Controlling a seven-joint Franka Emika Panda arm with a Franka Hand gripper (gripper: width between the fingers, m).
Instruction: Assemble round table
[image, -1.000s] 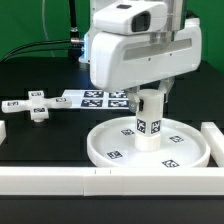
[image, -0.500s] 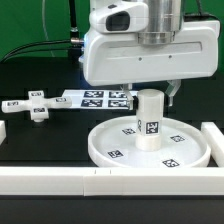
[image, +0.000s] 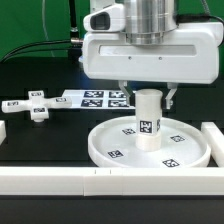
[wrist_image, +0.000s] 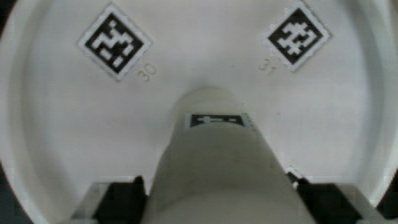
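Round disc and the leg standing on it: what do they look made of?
Round disc: probably white plastic, smooth, slight sheen, rim and floor one piece. Leg: seemingly the same white plastic, smooth, matte. Tags on both: likely printed paper stickers, flat black-and-white.

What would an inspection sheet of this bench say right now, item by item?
Surface: black table; no spills seen.
Job's things: leg stands upright at the middle of the round disc; cross-shaped foot lies apart, toward the exterior view's left.
Clutter: marker board behind the disc; white border blocks along the front and the exterior view's right.
Grippers: gripper sits over the leg, fingers on either side; contact cannot be told.
Cables: black cables at the back, exterior view's left.
Surroundings: green backdrop.
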